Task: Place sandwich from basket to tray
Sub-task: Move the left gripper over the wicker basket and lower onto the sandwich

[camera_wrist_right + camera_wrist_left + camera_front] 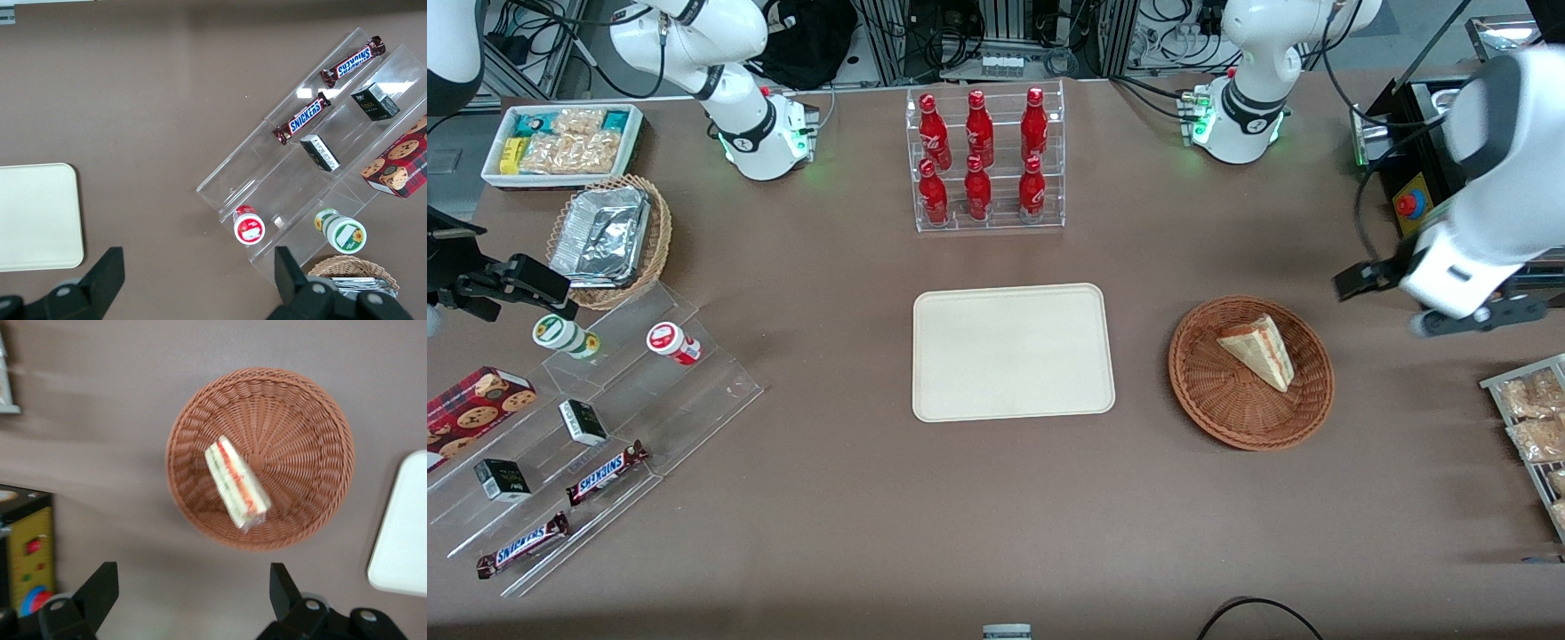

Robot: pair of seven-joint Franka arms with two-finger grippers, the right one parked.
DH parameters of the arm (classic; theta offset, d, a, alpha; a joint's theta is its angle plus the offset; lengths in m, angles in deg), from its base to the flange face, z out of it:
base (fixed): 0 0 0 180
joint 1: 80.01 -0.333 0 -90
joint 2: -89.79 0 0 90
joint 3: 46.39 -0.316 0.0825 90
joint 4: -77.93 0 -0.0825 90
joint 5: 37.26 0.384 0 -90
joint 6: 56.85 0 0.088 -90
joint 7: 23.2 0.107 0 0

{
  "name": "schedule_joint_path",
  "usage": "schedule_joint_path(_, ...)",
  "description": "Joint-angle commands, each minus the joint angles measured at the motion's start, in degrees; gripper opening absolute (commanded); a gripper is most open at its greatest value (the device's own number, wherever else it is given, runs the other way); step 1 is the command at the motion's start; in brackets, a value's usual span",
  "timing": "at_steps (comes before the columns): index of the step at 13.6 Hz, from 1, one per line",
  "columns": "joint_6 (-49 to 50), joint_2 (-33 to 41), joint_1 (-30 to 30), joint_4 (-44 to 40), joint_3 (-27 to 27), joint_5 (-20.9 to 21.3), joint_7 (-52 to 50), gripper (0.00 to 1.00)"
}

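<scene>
A: Where's the sandwich (237, 483)?

B: Lying in the wicker basket (313, 427), a little off its middle, cut edge up. The cream tray (1013, 351) sits bare beside the basket, toward the parked arm's end.

A: And the gripper (193, 587)?

B: High above the table near the basket, fingers spread wide, holding nothing. I'd centre over the wedge, turn the fingers across its narrow thickness, descend, and pinch gently, since bread squashes.

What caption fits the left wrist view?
Open gripper hovers above the sandwich lying in the basket, tray alongside.
</scene>
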Motion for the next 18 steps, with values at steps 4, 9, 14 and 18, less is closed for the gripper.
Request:
schedule_joint_path(4,-20.16,5.93,0.10,19.95,1.59,0.97,-26.79,1.00)
schedule_joint_path(9,-24.46,3.12,0.19,22.59,2.91,0.97,-39.05,1.00)
schedule_joint_path(14,-32.55,-0.31,0.19,24.87,3.62,0.71,-39.49,1.00)
schedule_joint_path(18,-37.03,-3.83,0.19,25.75,3.62,0.71,-40.72,1.00)
